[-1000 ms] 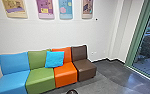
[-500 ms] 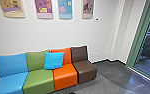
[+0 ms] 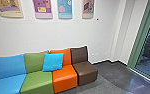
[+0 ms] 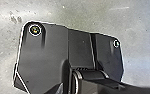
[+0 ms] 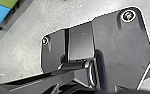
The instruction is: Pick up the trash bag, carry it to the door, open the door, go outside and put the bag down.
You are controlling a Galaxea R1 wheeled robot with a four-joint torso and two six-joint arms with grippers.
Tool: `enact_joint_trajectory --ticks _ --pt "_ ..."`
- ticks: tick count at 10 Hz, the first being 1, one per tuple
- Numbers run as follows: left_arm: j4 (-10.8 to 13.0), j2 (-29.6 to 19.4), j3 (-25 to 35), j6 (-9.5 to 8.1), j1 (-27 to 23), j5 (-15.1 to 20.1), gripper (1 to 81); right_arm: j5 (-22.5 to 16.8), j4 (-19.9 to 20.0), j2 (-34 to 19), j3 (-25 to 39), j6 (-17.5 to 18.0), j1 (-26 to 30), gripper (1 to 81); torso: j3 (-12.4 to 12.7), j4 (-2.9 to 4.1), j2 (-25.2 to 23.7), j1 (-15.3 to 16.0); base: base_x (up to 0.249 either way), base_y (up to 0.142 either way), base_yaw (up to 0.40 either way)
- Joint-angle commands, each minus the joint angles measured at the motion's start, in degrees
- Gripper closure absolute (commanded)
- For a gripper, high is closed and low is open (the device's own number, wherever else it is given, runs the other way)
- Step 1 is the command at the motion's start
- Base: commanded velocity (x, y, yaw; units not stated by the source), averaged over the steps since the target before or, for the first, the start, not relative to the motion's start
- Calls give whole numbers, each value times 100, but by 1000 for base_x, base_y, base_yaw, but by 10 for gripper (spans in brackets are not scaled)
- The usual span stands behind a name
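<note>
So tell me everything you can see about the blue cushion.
The cushion is bright blue, plain and roughly square, and looks like a soft, slightly shiny cover over padding. It sits a little tilted, propped across the join between the green seat and the orange seat, leaning on their backrests, with its lower edge down on the seats. I can't make out any seam or zip.

Tops of posters [image 3: 65,10] beyond edge
</note>
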Motion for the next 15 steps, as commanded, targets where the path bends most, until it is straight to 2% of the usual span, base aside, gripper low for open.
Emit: enact_joint_trajectory --ticks 1,9,13,15 --pt "1 -78 73 -2 -291 328 10 -303 73 -102 63 -16 265 10 0 0 0 0 127 0 0" --pt "1 -69 73 -11 -292 328 10 -303 74 -58 28 1 274 10 0 0 2 2 109 0 0" --pt "1 -86 91 -11 -300 337 10 -303 74 -75 54 1 265 10 0 0 2 4 0 0 0" --pt "-8 -209 126 -20 -300 346 10 -312 82 -198 265 19 265 10 0 0 2 2 0 0 0"
